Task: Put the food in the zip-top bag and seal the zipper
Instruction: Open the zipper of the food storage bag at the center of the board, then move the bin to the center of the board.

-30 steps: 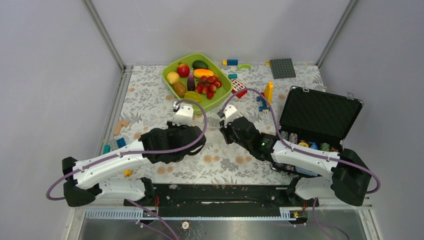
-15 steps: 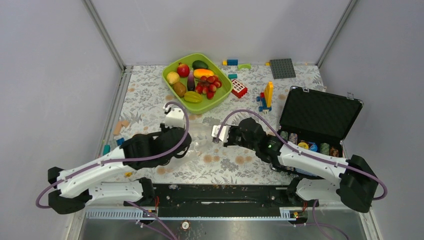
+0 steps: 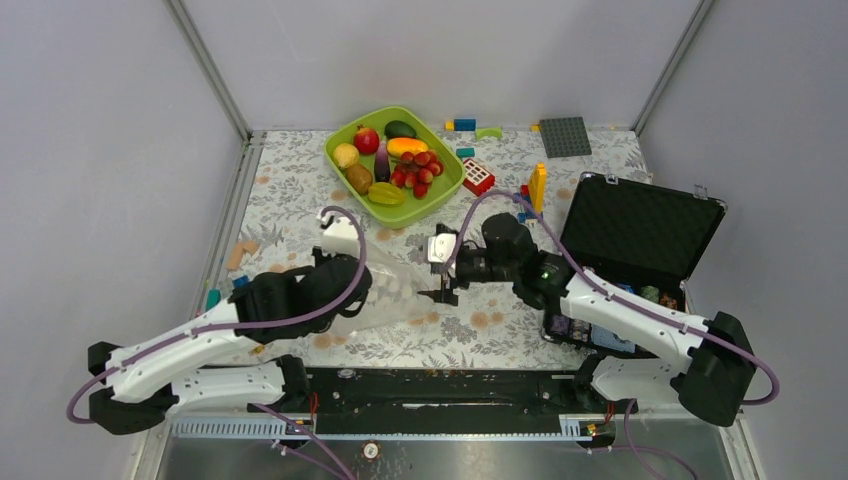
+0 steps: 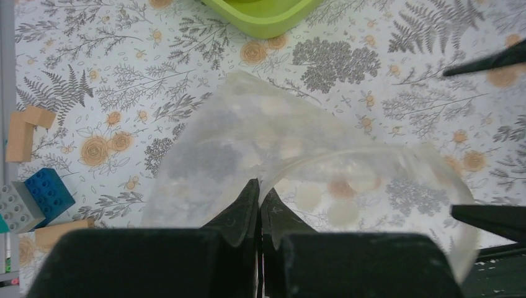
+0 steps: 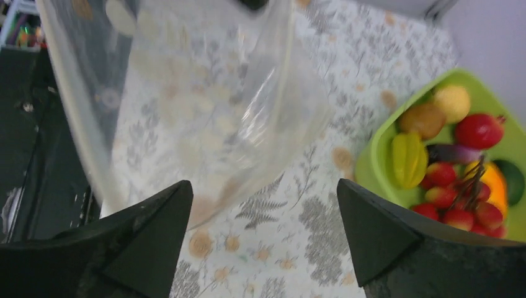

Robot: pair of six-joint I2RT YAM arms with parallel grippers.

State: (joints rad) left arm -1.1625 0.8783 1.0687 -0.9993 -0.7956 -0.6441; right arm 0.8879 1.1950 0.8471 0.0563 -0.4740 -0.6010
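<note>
On a flower-patterned tabletop [image 3: 300, 190], the zip-top bag [image 3: 395, 290], clear and printed with white dots, lay crumpled and partly lifted between the two arms, in front of the lime-green tray [image 3: 331, 158]. From overhead its longer span ran crosswise, from the left claw [image 3: 350, 300] toward the right claw [image 3: 443, 290]. In the left wrist view the left claw [image 4: 258, 186] had its fingers pressed together, pinching the bag [image 4: 291, 143] at its near edge. From that pinch the zipper [image 4: 322, 160] bowed away to the right as a thicker clear strip, while the rest of the bag reached away toward the tray [image 4: 267, 12]. Whether the mouth was parted could not be told. The right claw [image 5: 263, 186] was spread wide and held nothing. The bag [image 5: 205, 105] hung just in front of its fingers, and contact could not be judged. All the food sat in the tray [image 5: 372, 167], none in the bag: the red pomegranate [image 3: 367, 139], the lemon [image 3: 346, 155], the kiwi [image 3: 359, 177], the eggplant [image 3: 382, 160], the grape bunch [image 3: 418, 170] and the starfruit [image 3: 386, 194], the last nearest the bag. To the right an open black case [image 3: 640, 235] stood on the tabletop, with coloured building blocks [image 3: 536, 185] between it and the tray.
</note>
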